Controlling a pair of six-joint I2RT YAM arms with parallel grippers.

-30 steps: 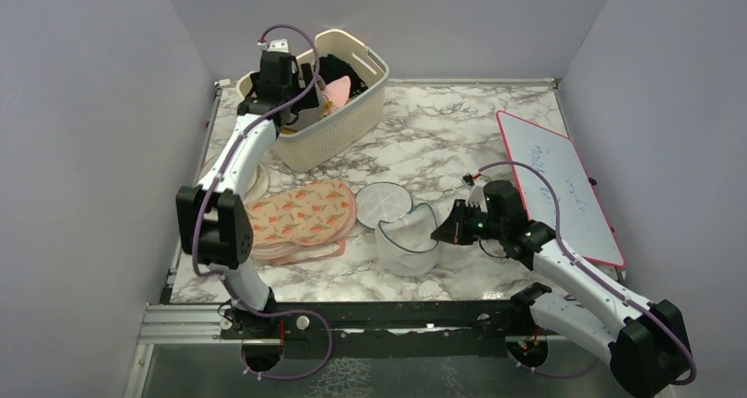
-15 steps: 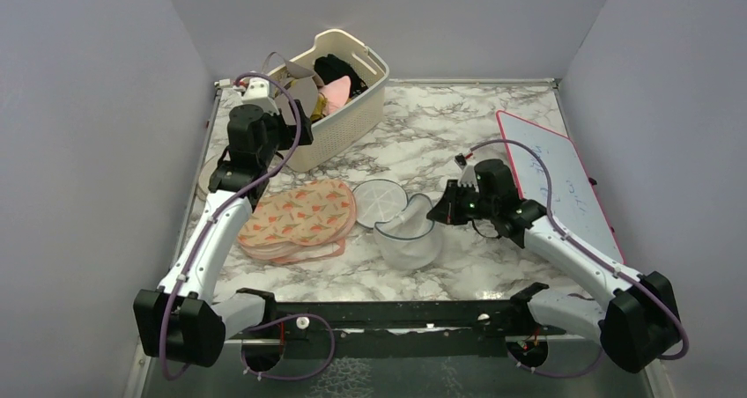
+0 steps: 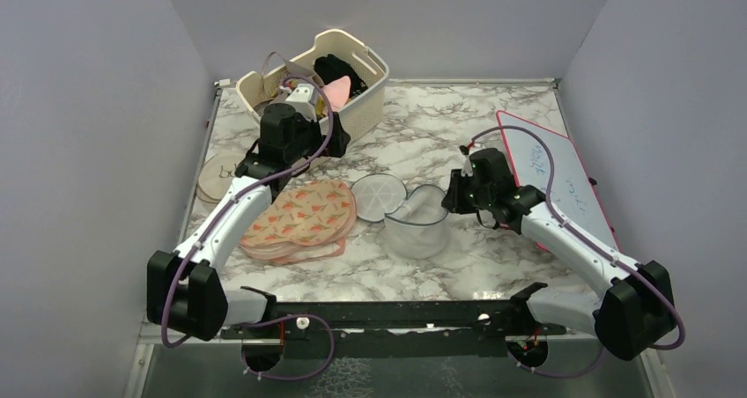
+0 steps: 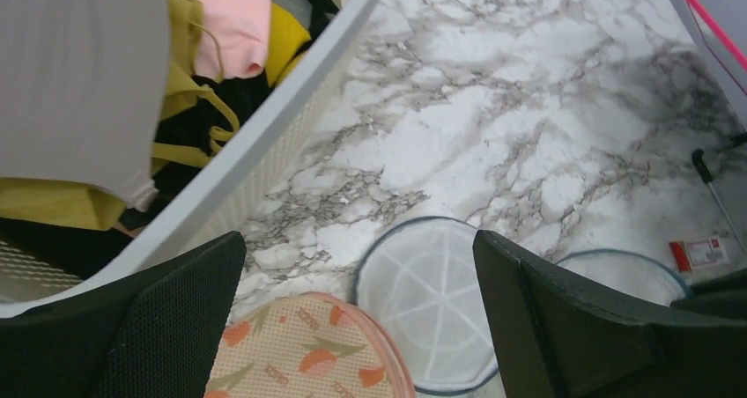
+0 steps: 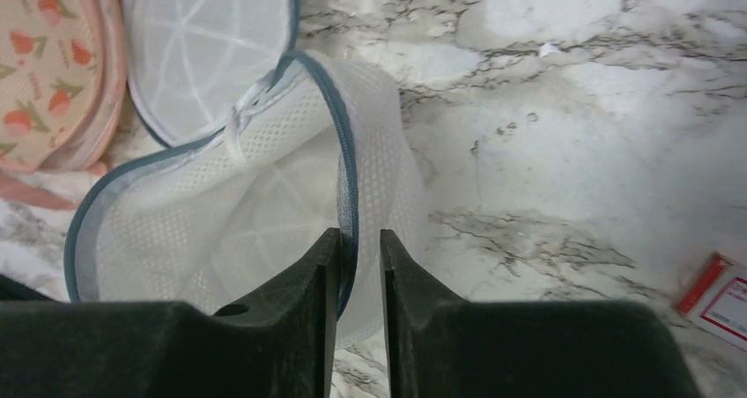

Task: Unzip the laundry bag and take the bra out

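So in the last second your left arm has swung back to the basket's near side, toward the middle of the table. The left gripper (image 4: 358, 244) is spread wide with nothing in it, hanging just off the basket's near wall. Meanwhile your right gripper (image 5: 357, 248) has started to open on the blue-grey zip rim of the laundry bag (image 3: 414, 232) after pulling that edge up and a bit farther back, so the bag stands more upright now. The bag sits mid-table, near the peach pouch (image 3: 304, 217), unzipped, with its lid lying flat next to it. From the right wrist view all I can see inside is white mesh, no garment. There's a taupe garment (image 4: 79, 72) on top of the pile in the basket, and my guess is that's the bra, already dropped off, though I can't tell for sure from these shots. If that's right, you're basically done: zip open, bag emptied, and you'd just let go of the rim and back both arms off. If not, check the bottom of the bag before you call it.
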